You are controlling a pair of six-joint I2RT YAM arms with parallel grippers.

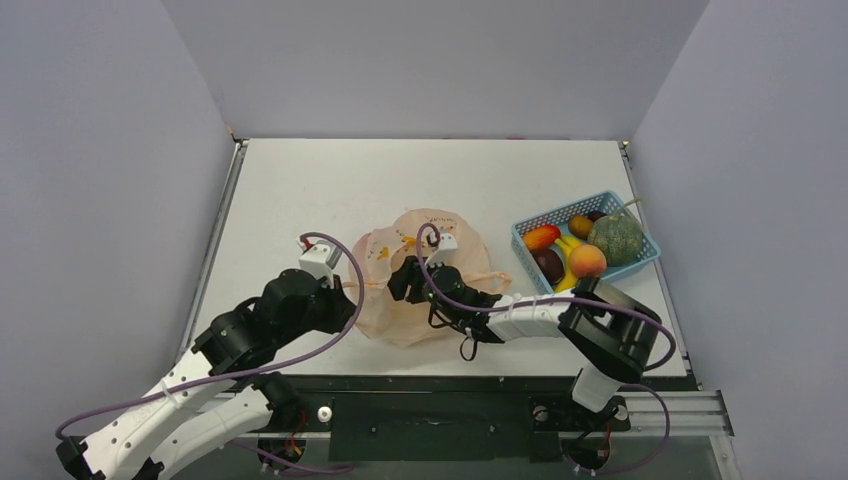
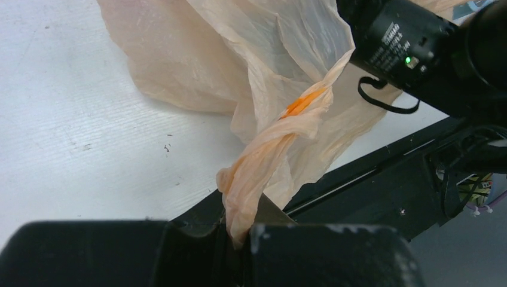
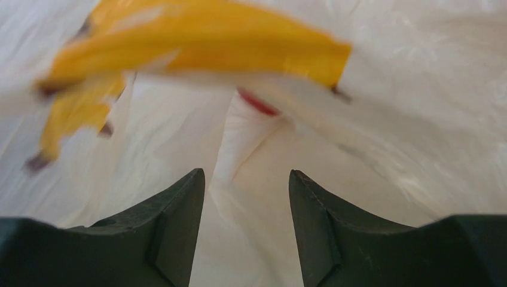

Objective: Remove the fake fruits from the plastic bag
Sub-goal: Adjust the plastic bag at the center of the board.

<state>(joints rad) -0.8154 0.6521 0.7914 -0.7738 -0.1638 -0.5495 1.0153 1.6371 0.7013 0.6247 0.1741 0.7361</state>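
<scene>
Clamping one plastic bag [image 2: 197,54]: the left tool [image 2: 240,236].

You'll see a light blue basket [image 1: 560,209] on the white table [image 1: 300,190], well apart from the right pincer [image 1: 399,282], off to its right.

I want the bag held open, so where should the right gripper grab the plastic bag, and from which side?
Pinch the raised fold of the plastic bag between the right gripper's open fingers, moving straight along them. It stands as a thin ridge, and the left gripper holds the twisted handle.
</scene>
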